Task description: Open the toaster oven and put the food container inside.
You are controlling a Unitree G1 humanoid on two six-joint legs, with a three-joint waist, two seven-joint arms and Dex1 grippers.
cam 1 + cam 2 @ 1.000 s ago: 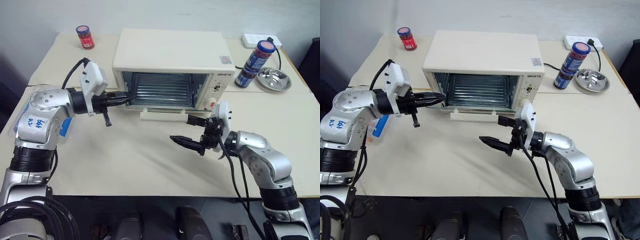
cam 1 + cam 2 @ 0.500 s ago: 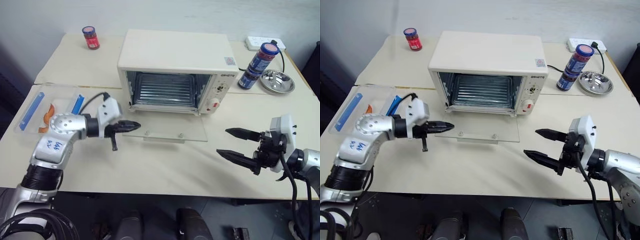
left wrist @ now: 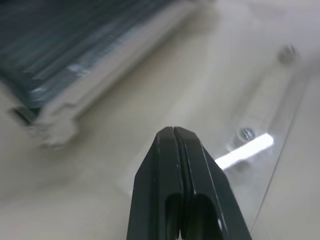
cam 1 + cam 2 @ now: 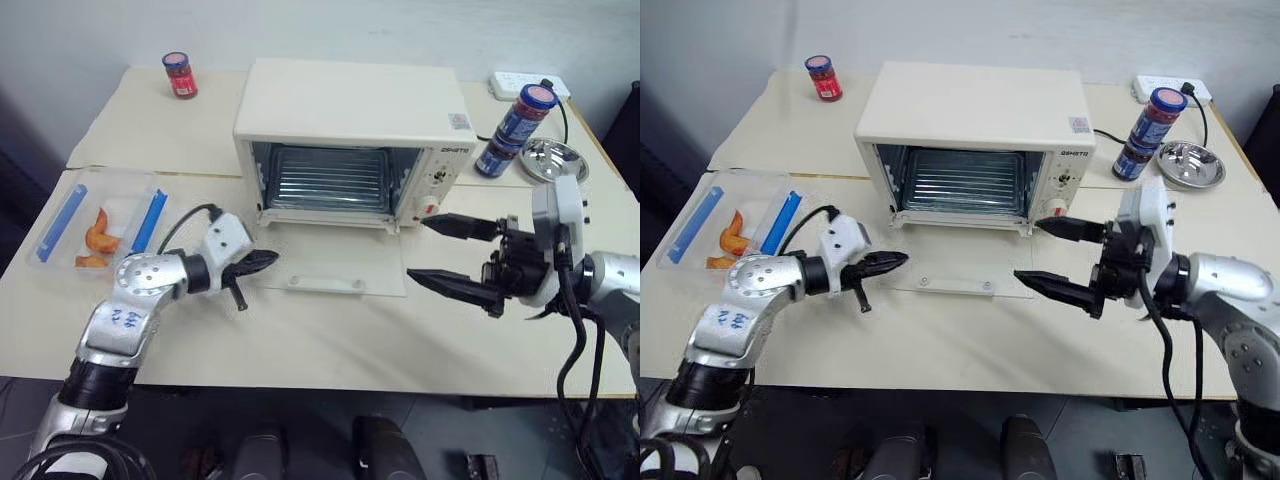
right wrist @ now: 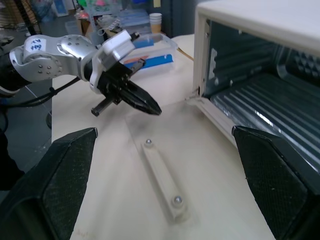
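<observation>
The cream-white toaster oven (image 4: 350, 105) stands at the back middle of the table, its glass door (image 4: 335, 262) folded down flat with the white handle (image 4: 325, 284) toward me. The food container (image 4: 95, 215), clear with two blue clips and orange pieces inside, rests at the table's left edge. My left gripper (image 4: 268, 260) is shut on nothing, low over the table at the door's left front corner; its closed fingertips (image 3: 172, 132) show over the glass. My right gripper (image 4: 418, 248) stands open and empty off the door's right side, pointing left, level with the oven's knob panel.
A blue-lidded red jar (image 4: 180, 75) sits at the back left. Two stacked blue-labelled jars (image 4: 515, 120), a metal bowl (image 4: 553, 160) and a power strip (image 4: 520, 85) are at the back right. Bare table lies between the container and the door.
The oven door has dropped from part open to flat on the table. My left gripper has sunk beside the door's corner. My right gripper has risen. The camera has also shifted.
</observation>
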